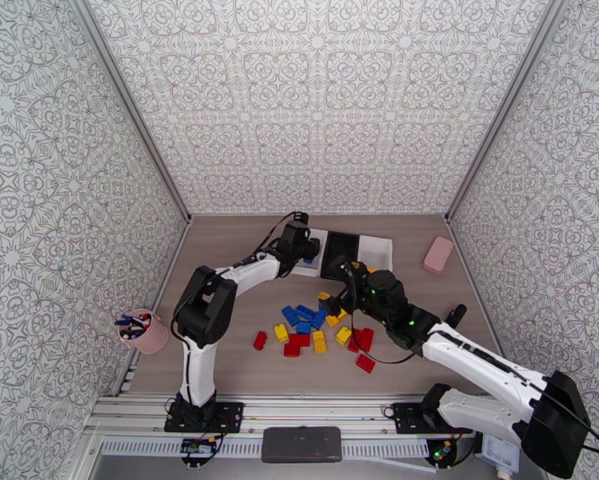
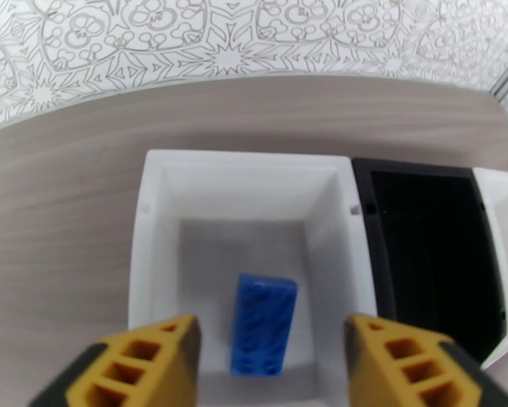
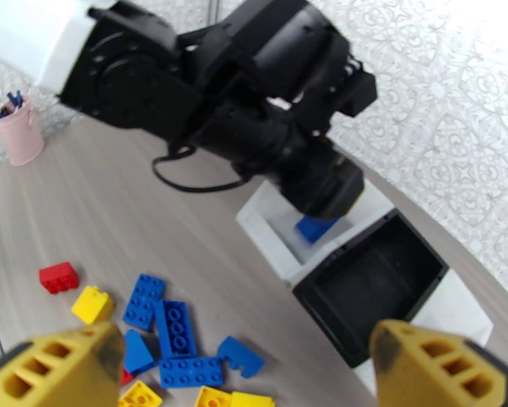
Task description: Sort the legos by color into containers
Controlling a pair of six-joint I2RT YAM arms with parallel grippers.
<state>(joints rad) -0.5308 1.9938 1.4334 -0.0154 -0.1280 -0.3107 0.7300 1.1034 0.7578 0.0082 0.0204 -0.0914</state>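
Note:
Three joined containers stand at the back of the table: a left white bin (image 2: 159, 218), a black bin (image 2: 430, 252) and a right white bin (image 1: 377, 252). One blue lego (image 2: 264, 325) lies flat in the left white bin. My left gripper (image 2: 270, 361) hovers open right above that bin, holding nothing. Loose legos lie mid-table: blue ones (image 1: 303, 316), red ones (image 1: 299, 343) and yellow ones (image 1: 319, 340). My right gripper (image 3: 250, 374) hangs open and empty between the pile and the black bin (image 3: 372, 286), with blue legos (image 3: 176, 327) below its left finger.
A pink cup of pens (image 1: 145, 331) stands at the table's left edge and a pink block (image 1: 438, 254) lies at the back right. Single red bricks (image 1: 260, 340) (image 1: 365, 362) sit at the pile's fringes. Patterned walls close in three sides.

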